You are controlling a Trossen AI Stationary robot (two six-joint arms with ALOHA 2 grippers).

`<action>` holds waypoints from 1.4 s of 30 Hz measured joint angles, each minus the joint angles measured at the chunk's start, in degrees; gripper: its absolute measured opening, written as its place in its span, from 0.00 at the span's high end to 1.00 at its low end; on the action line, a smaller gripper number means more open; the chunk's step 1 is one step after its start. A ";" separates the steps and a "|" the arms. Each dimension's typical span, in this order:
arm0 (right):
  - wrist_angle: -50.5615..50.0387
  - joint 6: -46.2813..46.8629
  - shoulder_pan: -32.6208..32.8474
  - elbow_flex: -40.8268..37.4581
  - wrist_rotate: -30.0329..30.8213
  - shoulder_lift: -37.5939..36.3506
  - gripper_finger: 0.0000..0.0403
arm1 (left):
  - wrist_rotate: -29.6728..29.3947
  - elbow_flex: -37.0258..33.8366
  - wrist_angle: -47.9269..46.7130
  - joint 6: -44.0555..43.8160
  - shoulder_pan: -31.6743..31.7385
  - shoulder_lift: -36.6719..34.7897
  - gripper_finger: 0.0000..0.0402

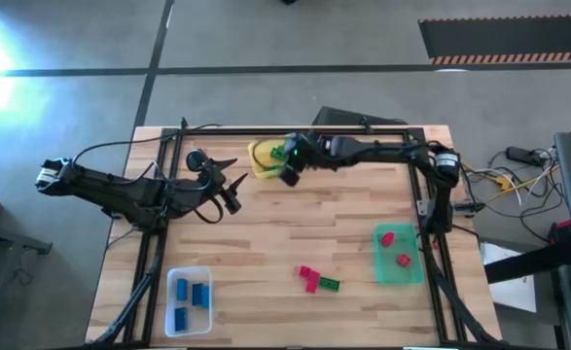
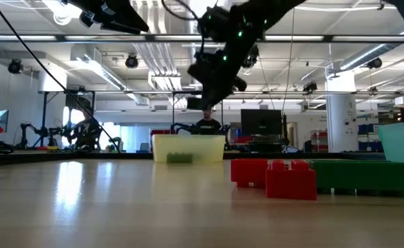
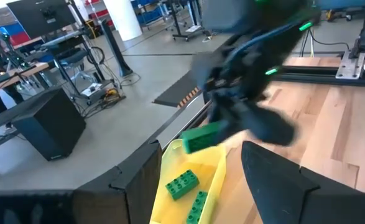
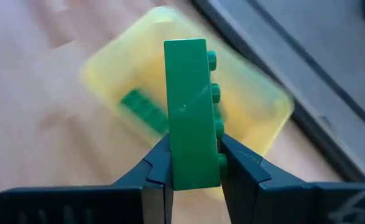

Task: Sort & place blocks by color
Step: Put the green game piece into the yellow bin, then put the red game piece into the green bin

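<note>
right fingers [image 4: 193, 171] pinch long studded green block [image 4: 191, 112] above yellow bin [image 4: 257, 106].

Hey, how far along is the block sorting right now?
Done: blue blocks sit in the clear bin, two red ones in the green bin, and green ones in the yellow bin. In hand: the right gripper holds a green block above that yellow bin. Left: the red and green blocks loose on the table. The left gripper waits nearby.
</note>
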 joint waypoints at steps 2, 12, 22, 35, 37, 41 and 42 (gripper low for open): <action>3.28 -1.95 -2.43 -0.10 -0.31 1.62 0.80 | 0.00 0.00 0.00 0.02 0.00 0.00 0.49; 8.51 -1.46 -7.49 0.34 -2.83 6.98 0.64 | -0.02 0.00 -0.03 0.56 0.00 0.00 0.49; 2.47 1.61 -4.74 0.37 -3.00 0.99 0.37 | -0.05 0.00 -0.03 0.54 0.00 0.00 0.49; -14.96 12.20 11.24 0.28 -12.13 -7.85 0.38 | -0.07 0.00 -0.03 0.30 0.00 0.00 0.49; -16.58 14.85 13.97 0.28 -14.08 -8.03 0.39 | -0.06 0.00 -0.03 0.26 0.02 0.00 0.49; -21.42 20.13 19.01 0.24 -15.12 -8.03 0.40 | -0.04 0.00 -0.03 -0.07 0.00 0.00 0.49; -23.48 20.35 20.24 0.24 -15.07 -8.04 0.41 | 0.20 0.00 -0.03 -0.12 0.00 0.00 0.49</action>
